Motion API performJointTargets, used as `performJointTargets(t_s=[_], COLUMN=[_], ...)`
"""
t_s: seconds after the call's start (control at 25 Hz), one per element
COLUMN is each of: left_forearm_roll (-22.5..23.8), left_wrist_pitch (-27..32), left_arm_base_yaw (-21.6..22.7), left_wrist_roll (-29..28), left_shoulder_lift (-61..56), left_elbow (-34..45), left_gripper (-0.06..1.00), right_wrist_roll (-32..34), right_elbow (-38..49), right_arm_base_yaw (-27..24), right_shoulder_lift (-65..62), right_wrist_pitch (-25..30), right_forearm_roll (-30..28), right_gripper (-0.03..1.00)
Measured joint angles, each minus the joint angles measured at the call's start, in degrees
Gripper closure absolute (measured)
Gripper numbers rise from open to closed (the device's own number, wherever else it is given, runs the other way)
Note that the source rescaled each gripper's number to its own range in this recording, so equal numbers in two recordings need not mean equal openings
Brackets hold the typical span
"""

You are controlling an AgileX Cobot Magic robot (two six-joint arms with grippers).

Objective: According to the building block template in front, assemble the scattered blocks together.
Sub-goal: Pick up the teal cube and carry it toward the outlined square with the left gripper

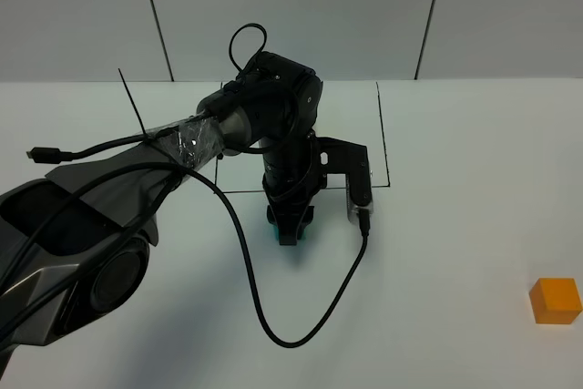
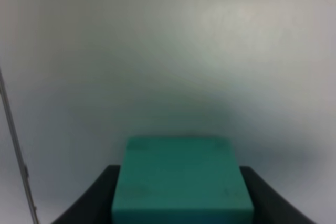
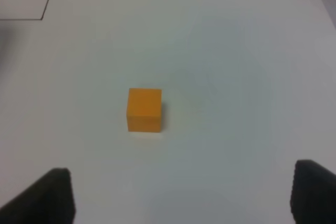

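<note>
Left gripper (image 1: pixel 290 228) around teal cube (image 2: pixel 182 182) (snug)

A flat white matte tabletop (image 1: pixel 455 252) fills most of the exterior high view and forms the background of both wrist views. Beyond the tabletop's far edge stands a pale grey panelled wall (image 1: pixel 291 6), divided by two thin dark slanting seams (image 1: pixel 156 15).
</note>
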Motion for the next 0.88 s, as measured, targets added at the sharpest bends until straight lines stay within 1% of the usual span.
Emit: performJointTargets(t_s=[0.08,0.12,0.16,0.2,0.32,0.4,0.44,0.52,0.56,0.88], left_forearm_roll=[0.00,-0.32,-0.46,-0.51,-0.46,0.00,0.00,0.44,0.47,0.63], left_wrist_pitch=[0.00,0.00,0.00,0.00,0.00,0.00,0.00,0.00,0.00,0.06], left_arm_base_yaw=[0.00,0.00,0.00,0.00,0.00,0.00,0.00,-0.05,-0.05,0.13], left_wrist_roll=[0.00,0.00,0.00,0.00,0.00,0.04,0.04,-0.21,-0.72,-12.57], left_shoulder_lift=[0.00,0.00,0.05,0.09,0.09,0.09,0.09,-0.28,-0.78,-8.57], left_elbow=[0.00,0.00,0.00,0.00,0.00,0.00,0.00,0.00,0.00,0.00], left_gripper=[0.94,0.91,0.84,0.74,0.31,0.10,0.02,-0.05,-0.06,-0.03], right_wrist_roll=[0.00,0.00,0.00,0.00,0.00,0.00,0.00,0.00,0.00,0.00], right_elbow=[0.00,0.00,0.00,0.00,0.00,0.00,0.00,0.00,0.00,0.00], right_arm_base_yaw=[0.00,0.00,0.00,0.00,0.00,0.00,0.00,0.00,0.00,0.00], right_shoulder_lift=[0.00,0.00,0.00,0.00,0.00,0.00,0.00,0.00,0.00,0.00], right_wrist_pitch=[0.00,0.00,0.00,0.00,0.00,0.00,0.00,0.00,0.00,0.00], right_forearm_roll=[0.00,0.00,0.00,0.00,0.00,0.00,0.00,0.00,0.00,0.00], right_gripper=[0.27,0.27,0.27,0.27,0.27,0.27,0.27,0.27,0.27,0.27])
